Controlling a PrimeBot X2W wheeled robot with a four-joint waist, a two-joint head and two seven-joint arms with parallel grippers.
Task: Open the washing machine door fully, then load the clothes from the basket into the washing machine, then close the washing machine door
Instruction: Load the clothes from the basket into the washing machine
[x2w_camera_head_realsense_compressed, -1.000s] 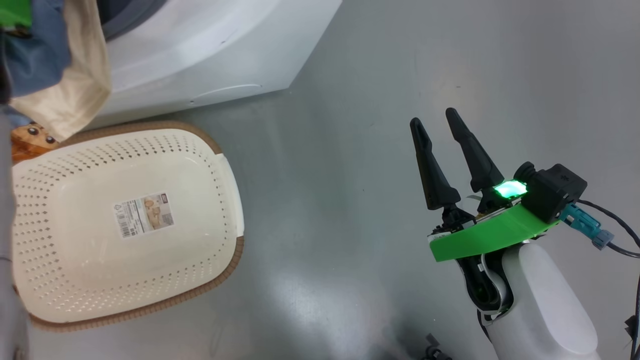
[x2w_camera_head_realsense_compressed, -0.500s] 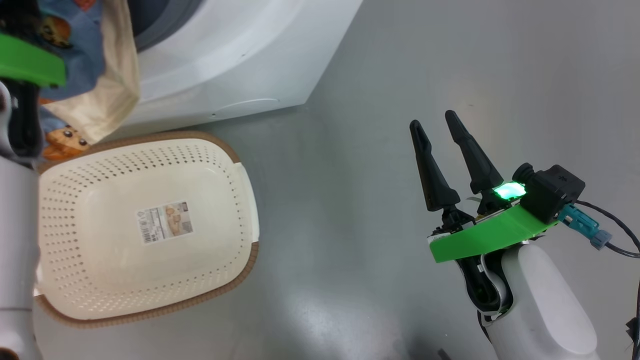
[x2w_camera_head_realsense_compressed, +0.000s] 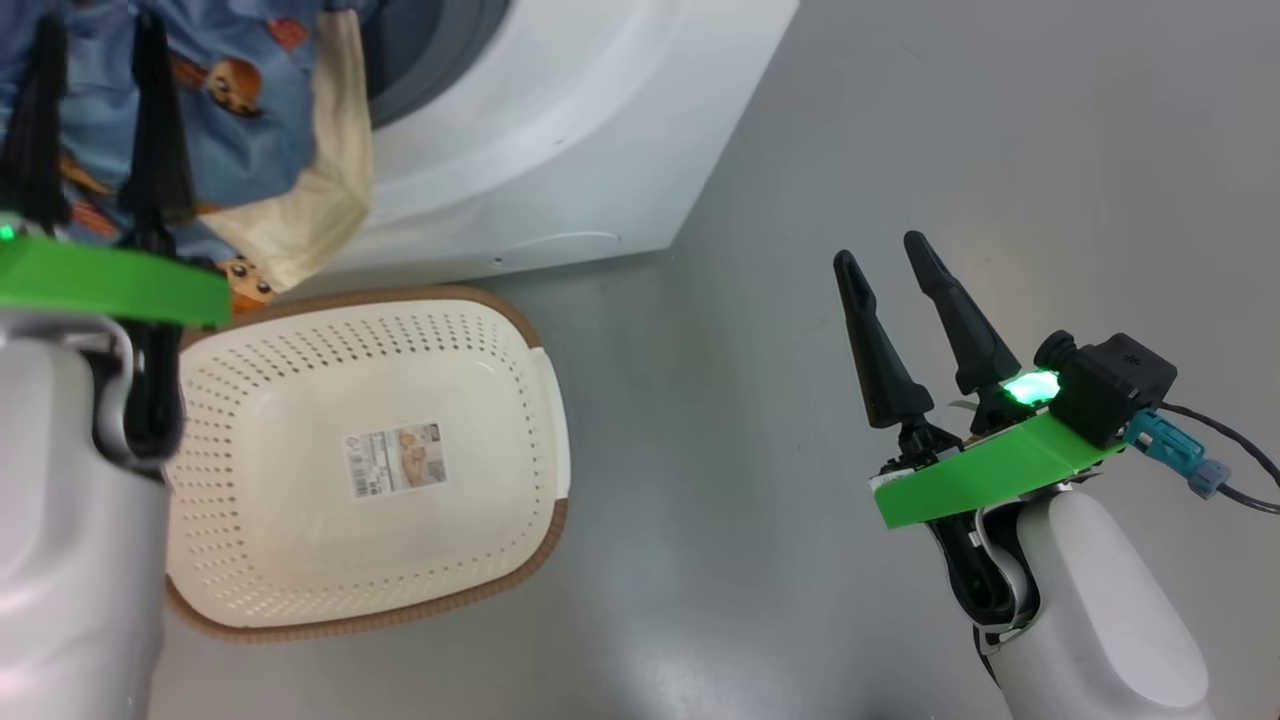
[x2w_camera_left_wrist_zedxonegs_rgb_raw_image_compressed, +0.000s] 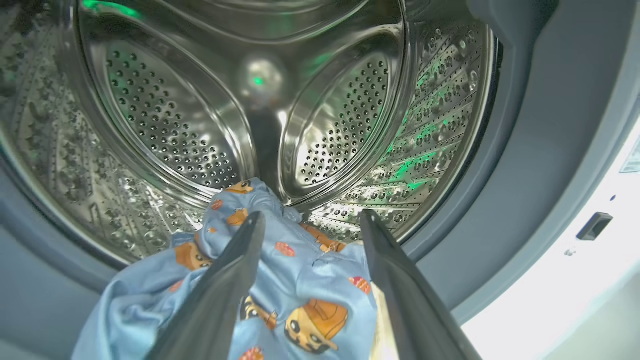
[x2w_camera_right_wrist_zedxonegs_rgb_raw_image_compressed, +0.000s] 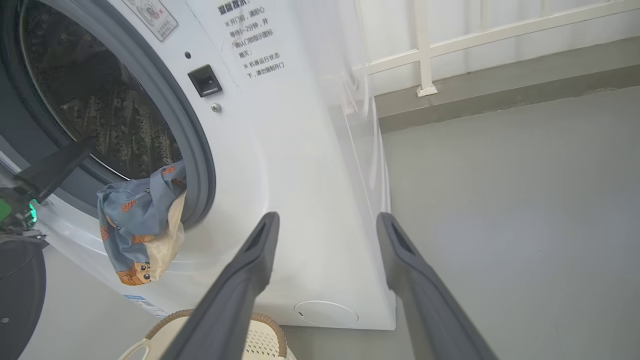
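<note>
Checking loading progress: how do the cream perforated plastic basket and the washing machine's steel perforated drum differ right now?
The cream plastic basket sits on the grey floor, opening upward, holding just a label sticker; the steel drum opens sideways, with blue bear-print clothes draped over its lip, partly hanging outside. The basket is matte cream; the drum is shiny metal. Both are perforated.

— What sort of place is this?
— A laundry spot in a plain test room, I'd say. A white washing machine (x2w_camera_head_realsense_compressed: 560, 130) stands at eleven o'clock in the head view, with a basket (x2w_camera_head_realsense_compressed: 300, 350) on the smooth grey floor (x2w_camera_head_realsense_compressed: 900, 120).
— Homely?
— Hardly. In the right wrist view a white railing (x2w_camera_right_wrist_zedxonegs_rgb_raw_image_compressed: 422, 45) runs at one o'clock, above a grey kerb (x2w_camera_right_wrist_zedxonegs_rgb_raw_image_compressed: 500, 95).
</note>
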